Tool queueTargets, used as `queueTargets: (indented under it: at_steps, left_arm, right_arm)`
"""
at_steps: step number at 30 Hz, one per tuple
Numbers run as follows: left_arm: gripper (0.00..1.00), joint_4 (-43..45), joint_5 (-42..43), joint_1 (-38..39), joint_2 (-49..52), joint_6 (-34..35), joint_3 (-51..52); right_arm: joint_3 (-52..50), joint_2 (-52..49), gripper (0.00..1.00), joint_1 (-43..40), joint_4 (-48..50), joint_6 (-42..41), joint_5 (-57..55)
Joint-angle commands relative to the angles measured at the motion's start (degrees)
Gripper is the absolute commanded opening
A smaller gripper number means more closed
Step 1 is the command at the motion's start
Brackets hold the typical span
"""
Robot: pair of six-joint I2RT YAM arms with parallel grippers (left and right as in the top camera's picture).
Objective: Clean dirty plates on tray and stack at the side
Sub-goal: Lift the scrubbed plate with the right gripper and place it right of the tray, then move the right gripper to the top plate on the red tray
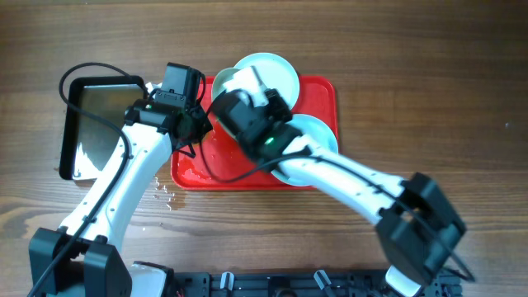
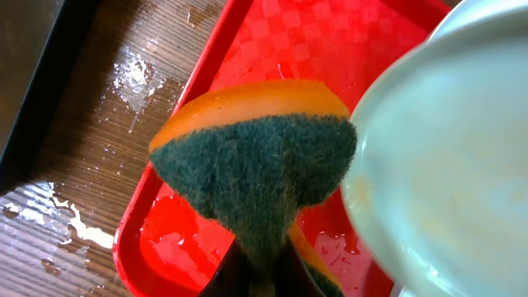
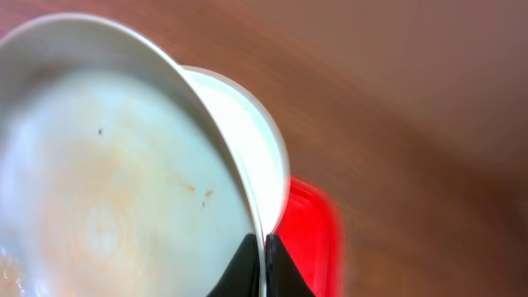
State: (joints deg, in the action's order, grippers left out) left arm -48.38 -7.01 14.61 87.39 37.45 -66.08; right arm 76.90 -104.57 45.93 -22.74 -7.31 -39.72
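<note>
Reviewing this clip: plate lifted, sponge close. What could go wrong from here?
1. The right pincer grips the held plate only at its rim; sponge pressure might tip or slip it.
2. A faint orange smear shows on that plate; stacking it now would leave it dirty.
3. Water lies on the table beside the red tray, so a plate set there may slide.

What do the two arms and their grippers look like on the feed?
Left arm and right arm: white tubular links, bulky black joint housings, a small green light on the right wrist. A thin black cable loops off the left arm. Left gripper and right gripper have dark tapered fingers.
</note>
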Motion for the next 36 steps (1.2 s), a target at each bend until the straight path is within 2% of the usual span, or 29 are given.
queueTargets:
  at_steps: [1,2,3,4,6,9,13,14,17,18,19,20,21,22,23,24,26,27,29,30,33,34,36]
  left_arm:
    - [0.04,0.15,-0.96,-0.24,0.17,0.55,-0.57]
    - [0.04,0.22,-0.96,-0.24,0.17,0.55,-0.57]
    - [0.04,0.24,-0.96,-0.26,0.17,0.55,-0.57]
    - [0.04,0.2,-0.96,-0.24,0.17,0.52,-0.55]
    - [0.04,0.15,-0.94,-0.24,0.17,0.55,-0.57]
    - [0.04,0.17,-0.92,-0.24,0.17,0.55,-0.57]
    - [0.04,0.17,-0.5,-0.24,0.17,0.55,-0.55]
    - [0.04,0.17,-0.5,-0.24,0.17,0.55,-0.57]
    - [0.04,0.11,-0.48,-0.24,0.17,0.55,-0.57]
    - [0.04,0.04,-0.48,-0.24,0.17,0.55,-0.55]
    - [0.04,-0.07,-0.48,-0.24,0.17,0.55,-0.55]
    - [0.04,-0.04,-0.48,-0.24,0.17,0.55,-0.55]
    - [0.04,-0.04,-0.48,-0.24,0.17,0.55,-0.55]
    - [0.04,-0.02,-0.48,-0.24,0.17,0.55,-0.55]
    - [0.04,-0.02,-0.48,-0.24,0.17,0.55,-0.55]
    - [0.04,-0.02,-0.15,-0.24,0.17,0.55,-0.55]
    - [0.04,0.07,1.07,-0.24,0.17,0.52,-0.55]
    - [0.04,0.33,1.66,-0.24,0.17,0.55,-0.55]
    - [0.04,0.83,1.68,-0.2,0.17,0.55,-0.55]
    - [0.04,0.81,1.68,-0.2,0.17,0.55,-0.55]
    - [0.04,0.81,2.14,-0.2,0.17,0.55,-0.55]
    - [0.05,0.83,2.54,-0.2,0.17,0.55,-0.55]
    - [0.05,0.83,2.56,-0.2,0.22,0.55,-0.55]
  right_arm:
    - [0.35,6.27,0.04,-14.47,-3.02,-13.86,32.04]
    - [0.35,6.43,0.05,-22.29,-3.45,-13.62,48.63]
    - [0.33,6.29,0.04,-28.06,-4.39,-13.62,58.51]
    - [0.33,6.21,0.04,-32.59,-5.79,-13.62,63.28]
    - [0.13,5.99,0.04,-43.65,-10.25,-13.81,61.02]
    - [-2.54,5.57,0.04,-54.62,-12.57,-13.81,53.53]
    - [-8.57,5.42,0.04,-59.84,-8.87,-13.88,44.89]
    - [-9.77,5.42,0.04,-59.89,-7.58,-14.03,42.71]
    - [-11.89,5.42,0.04,-59.89,-7.04,-21.7,34.27]
    - [-11.91,5.42,0.14,-59.89,-7.06,-21.68,34.64]
    - [-11.91,5.42,0.56,-59.87,-7.13,-21.4,36.85]
    - [-11.91,5.42,0.72,-59.87,-7.32,-21.05,40.98]
    - [-11.91,5.42,0.76,-59.89,-7.28,-18.71,47.74]
    - [-11.89,5.42,0.78,-59.84,-6.86,-14.95,55.71]
    - [-11.89,5.42,0.75,-59.39,-6.32,-12.33,64.78]
    - [-11.89,5.49,0.7,-58.4,-5.35,-12.61,68.61]
    - [-11.37,5.84,0.71,-55.36,-2.86,-10.71,74.6]
    - [-9.7,5.84,0.75,-52.28,-3.15,-9.27,75.91]
    - [-5.27,5.79,0.89,-43.47,-3.45,-9.53,73.13]
    - [-2.64,5.77,0.89,-38.88,-4.28,-11.34,67.52]
    - [3.74,4.46,0.8,-31.01,-9.49,-14.8,50.62]
    - [6.12,2.89,0.8,-29.33,-11.91,-14.97,46.51]
    - [10.36,-1.44,0.82,-28.09,-15.04,-13.53,46.56]
